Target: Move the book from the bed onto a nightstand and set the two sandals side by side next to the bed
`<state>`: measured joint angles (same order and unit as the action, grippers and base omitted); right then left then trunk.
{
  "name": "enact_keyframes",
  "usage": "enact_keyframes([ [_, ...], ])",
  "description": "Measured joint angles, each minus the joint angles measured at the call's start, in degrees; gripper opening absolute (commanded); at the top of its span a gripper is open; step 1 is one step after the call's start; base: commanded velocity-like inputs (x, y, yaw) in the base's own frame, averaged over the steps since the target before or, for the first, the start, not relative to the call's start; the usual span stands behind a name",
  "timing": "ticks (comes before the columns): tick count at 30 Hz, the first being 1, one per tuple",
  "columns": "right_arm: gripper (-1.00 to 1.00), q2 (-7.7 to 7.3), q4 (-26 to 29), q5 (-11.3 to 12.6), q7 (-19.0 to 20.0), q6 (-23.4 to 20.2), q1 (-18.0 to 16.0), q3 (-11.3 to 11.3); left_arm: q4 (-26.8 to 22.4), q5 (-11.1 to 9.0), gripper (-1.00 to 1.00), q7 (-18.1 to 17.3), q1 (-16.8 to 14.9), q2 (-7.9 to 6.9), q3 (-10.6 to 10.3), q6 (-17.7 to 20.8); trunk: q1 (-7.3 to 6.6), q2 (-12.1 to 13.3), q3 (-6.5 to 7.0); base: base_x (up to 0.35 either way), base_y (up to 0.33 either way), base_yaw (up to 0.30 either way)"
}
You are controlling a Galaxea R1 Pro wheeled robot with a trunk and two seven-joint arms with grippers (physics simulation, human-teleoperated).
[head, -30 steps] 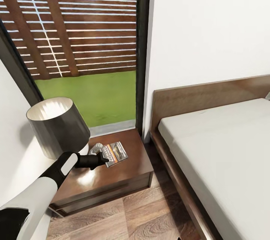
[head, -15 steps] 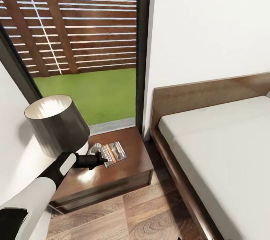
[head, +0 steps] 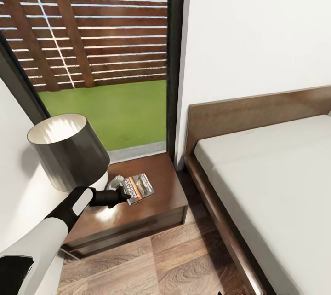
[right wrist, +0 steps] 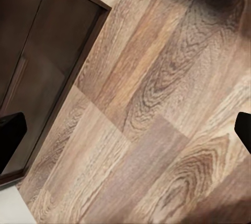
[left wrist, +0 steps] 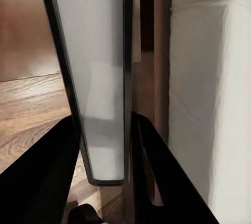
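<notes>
The book, a grey paperback with white lettering, hangs low over the glossy top of the dark brown nightstand, tilted. My left gripper is shut on its near edge. In the left wrist view the book stands edge-on between the two dark fingers, which press on both sides. The bed with its pale mattress lies to the right. My right gripper is open over the wood floor, its tips at the picture's two edges. The sandals are out of view.
A grey-shaded lamp stands on the nightstand's left part, close to my left forearm. Behind it is the dark-framed window with wooden slats. A narrow strip of plank floor runs between nightstand and bed frame. A dark cabinet front is near my right gripper.
The whole head view has shifted slightly, so the camera moved. My left gripper and the book stay over the nightstand with hardly any move.
</notes>
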<state>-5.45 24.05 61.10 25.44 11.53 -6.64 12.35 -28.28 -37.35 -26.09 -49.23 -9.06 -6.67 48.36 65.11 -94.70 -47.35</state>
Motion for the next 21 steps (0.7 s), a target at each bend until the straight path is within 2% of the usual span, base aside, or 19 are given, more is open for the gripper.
enact_keyframes([
  [10, 1.0, -0.02, 0.0, 0.09, 1.43, 0.06, 0.0, 0.0, 0.0, 0.01, -1.0, 0.0, -0.01, -0.02, 0.05, -0.05, 0.0, 0.0, -0.9, 0.0, 0.0, 0.0],
  [17, 1.0, -0.02, 0.0, 0.11, 3.76, 0.07, 0.0, 0.0, 0.0, 0.01, -1.0, 0.0, -0.01, -0.02, 0.05, -0.09, 0.0, 0.0, -1.51, 0.0, 0.0, 0.0],
  [21, 1.0, -0.11, -0.02, 0.05, 6.7, 0.06, 0.0, 0.04, 0.0, -0.05, -1.0, 0.0, 0.03, -0.02, 0.06, -0.09, 0.0, 0.0, -1.82, 0.0, 0.0, 0.0],
])
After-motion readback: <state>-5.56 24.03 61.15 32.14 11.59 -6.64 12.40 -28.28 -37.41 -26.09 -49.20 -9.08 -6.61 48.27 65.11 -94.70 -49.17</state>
